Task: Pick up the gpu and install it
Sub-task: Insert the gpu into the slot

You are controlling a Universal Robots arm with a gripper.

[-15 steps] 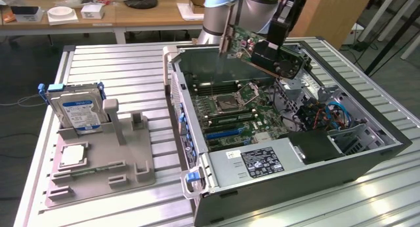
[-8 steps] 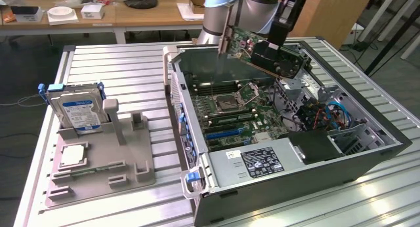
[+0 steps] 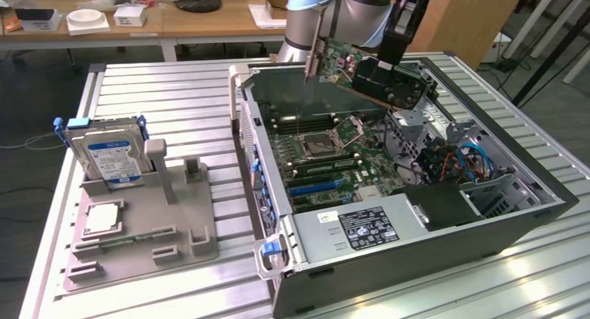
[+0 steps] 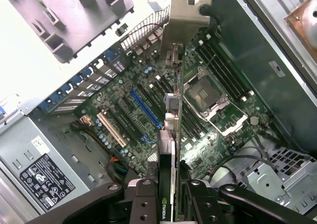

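My gripper (image 3: 394,53) is shut on the gpu (image 3: 361,72), a green circuit card with a black fan and a silver end bracket (image 3: 316,51). The card hangs tilted in the air above the open computer case (image 3: 516,219), over its back part. In the wrist view the gpu (image 4: 174,110) shows edge-on between the black fingers (image 4: 143,201), with its bracket (image 4: 184,26) pointing away from me. Below it lies the motherboard (image 4: 124,135) with a blue slot (image 4: 146,107) and the processor socket (image 4: 208,95).
A silver hard drive (image 3: 109,157) stands in a grey holder (image 3: 138,229) at the exterior view's left, with a small square chip (image 3: 99,219) on it. The power supply (image 3: 369,226) fills the case's near end. Blue cables (image 3: 470,160) and metal bays sit at the exterior view's right.
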